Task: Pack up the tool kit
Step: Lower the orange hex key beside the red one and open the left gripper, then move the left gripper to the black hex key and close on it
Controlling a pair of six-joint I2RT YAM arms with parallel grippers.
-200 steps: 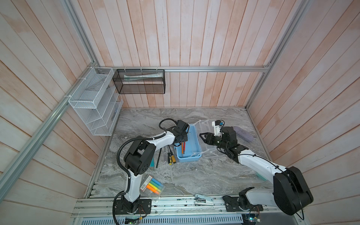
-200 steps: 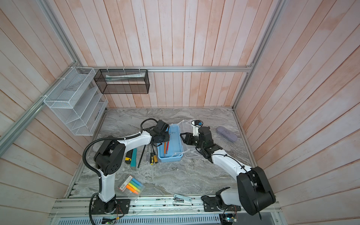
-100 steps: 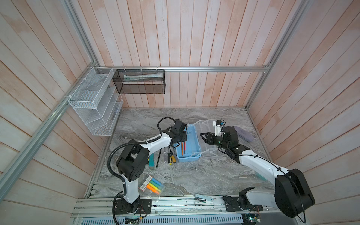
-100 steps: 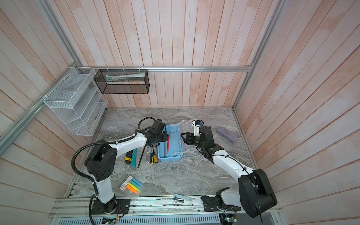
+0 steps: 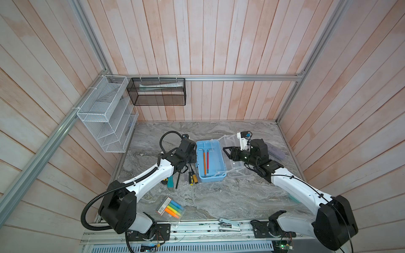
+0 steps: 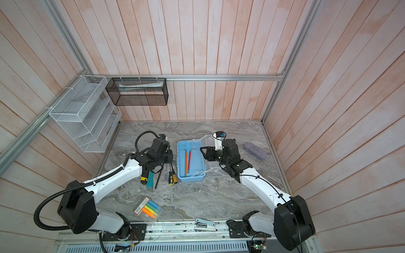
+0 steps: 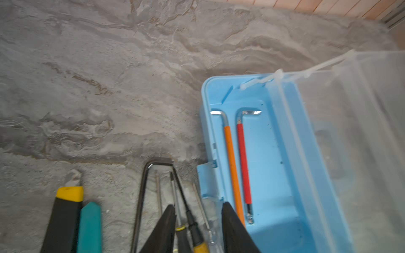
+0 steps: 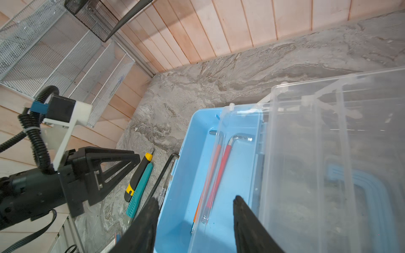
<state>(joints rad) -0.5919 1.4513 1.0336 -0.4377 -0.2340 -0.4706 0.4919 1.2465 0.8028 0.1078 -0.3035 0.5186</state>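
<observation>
- The left gripper (image 7: 198,205) hovers with its jaws partly apart and empty. The screwdrivers (image 7: 195,235) lie directly beneath it.
- Judged next step: lift one screwdriver. Centre a single shaft between the jaws and close squarely, so the neighbouring tools are not nudged.
- Just beside this gripper, the tool kit (image 7: 274,175) lies open with an orange hex key (image 7: 232,164) and a red hex key (image 7: 243,164) inside.
- Beyond the kit, the right gripper (image 8: 196,198) hovers, jaws apart and holding nothing, close to the transparent lid (image 8: 328,153). Whether they touch is unclear.
</observation>
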